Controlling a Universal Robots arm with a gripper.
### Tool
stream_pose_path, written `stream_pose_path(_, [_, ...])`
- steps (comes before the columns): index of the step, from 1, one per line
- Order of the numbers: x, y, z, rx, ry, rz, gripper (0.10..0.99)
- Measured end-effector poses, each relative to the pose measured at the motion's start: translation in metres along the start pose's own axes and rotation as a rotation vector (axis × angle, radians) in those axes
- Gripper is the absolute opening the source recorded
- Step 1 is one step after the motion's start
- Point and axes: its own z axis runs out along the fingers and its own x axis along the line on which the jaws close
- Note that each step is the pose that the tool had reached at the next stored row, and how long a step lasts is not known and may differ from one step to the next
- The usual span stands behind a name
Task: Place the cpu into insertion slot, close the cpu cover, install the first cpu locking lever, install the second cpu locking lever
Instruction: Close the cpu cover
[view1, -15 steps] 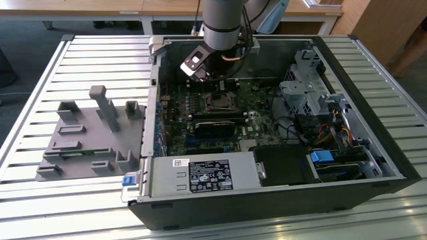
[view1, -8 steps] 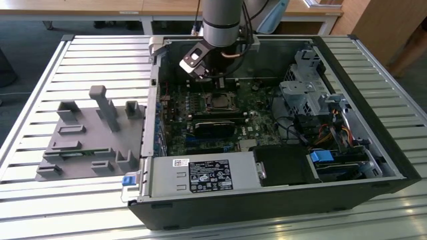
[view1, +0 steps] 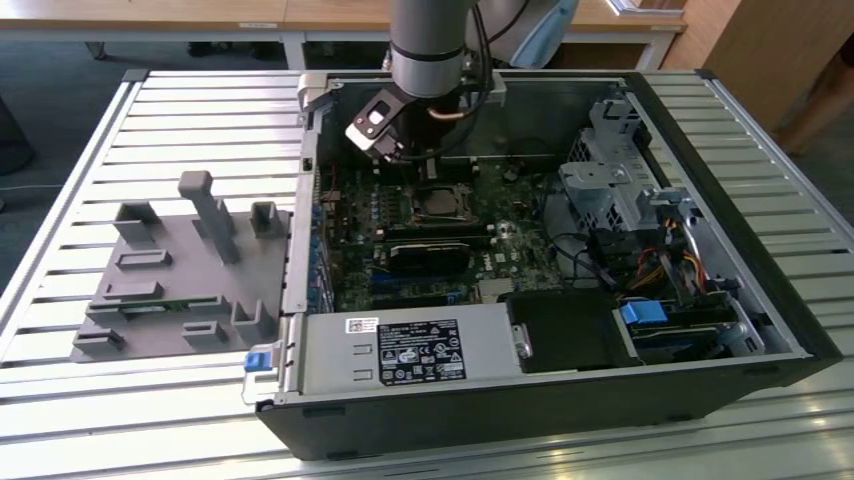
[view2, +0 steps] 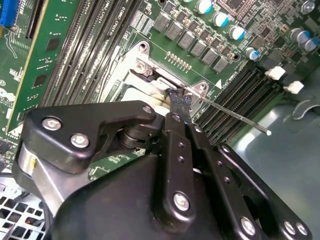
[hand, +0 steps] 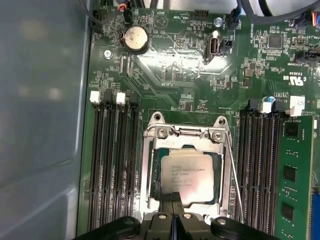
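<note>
The arm (view1: 430, 40) came down from above into the far part of the open computer case (view1: 747, 385), which lay on a slatted metal table (view1: 134, 420). On the table at the exterior view's left of the case stood a grey plastic fixture (view1: 174, 270).

The cpu (hand: 189, 172) lay flat in the insertion slot (hand: 219, 172), with its pale metal face up. The slot was on the green motherboard (hand: 165, 75), in the far half of the case and toward the exterior view's left. Just on its near side lay a long black card (view1: 427, 250). The cpu cover (hand: 185, 136) was down over the chip. Its metal frame lay around the edges, and the face of the chip showed through the cut-out middle.

The gripper (hand: 171, 196) was right at the socket. Its two dark fingers (view2: 176, 115) were pressed together, and I could see nothing between them. The tips stood at one edge of the cover, over the border of the chip. I could not tell whether they really touched it.

A thin wire lever (hand: 234, 175) ran along one side of the cover. In the second wrist view its free end reached out past the socket, above the memory slots (view2: 235, 95).

Rows of black memory slots lay on both sides of the socket. A round coin battery (hand: 136, 39) sat on the board, well apart from the socket.
</note>
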Motion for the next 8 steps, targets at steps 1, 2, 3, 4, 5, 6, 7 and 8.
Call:
stream_pose_path(1, [0.0, -0.0001, 0.0006, 0.0, -0.0002, 0.0, 0.106])
stream_pose_path(2, [0.0, -0.0001, 0.001, 0.0, -0.0001, 0.0, 0.106])
stream_pose_path(3, [-0.0001, -0.0001, 0.0013, 0.0, -0.0003, 0.0, 0.106])
stream_pose_path(4, [-0.0001, -0.0002, 0.0014, 0.0, -0.0005, 0.0, 0.106])
stream_pose_path(5, [-0.0001, -0.0002, 0.0014, 0.0, -0.0005, 0.0, 0.106])
stream_pose_path(6, [-0.0001, -0.0001, 0.0015, 0.0, -0.0005, 0.0, 0.106])
stream_pose_path(7, [0.0, -0.0001, 0.0016, 0.0, -0.0003, 0.0, 0.106])
stream_pose_path(8, [0.0, -0.0001, 0.0017, 0.0, -0.0002, 0.0, 0.106])
